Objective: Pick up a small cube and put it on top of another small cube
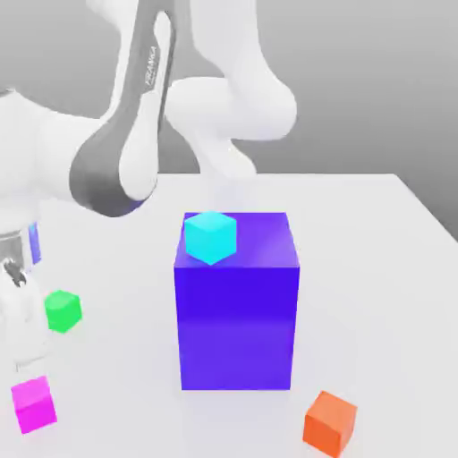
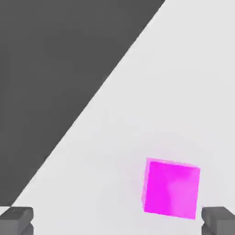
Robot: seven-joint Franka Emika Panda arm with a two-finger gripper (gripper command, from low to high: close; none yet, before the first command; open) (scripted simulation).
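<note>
The small magenta-pink cube (image 1: 33, 404) rests on the white table near the front corner, at the exterior view's left. My gripper (image 1: 25, 353) hangs just above it, apart from it. In the hand view my gripper (image 2: 117, 220) is open, its two dark fingertips (image 2: 16, 219) spread wide. There the magenta cube (image 2: 172, 188) lies on the table between them, closer to one fingertip and touching neither. The small green cube (image 1: 63, 311) sits on the table a little behind the magenta one.
A big blue-purple block (image 1: 237, 313) stands mid-table with a small cyan cube (image 1: 210, 237) on its top corner. A small orange cube (image 1: 329, 422) lies in front, at the exterior view's right. The table edge (image 2: 87, 105) runs close to the magenta cube.
</note>
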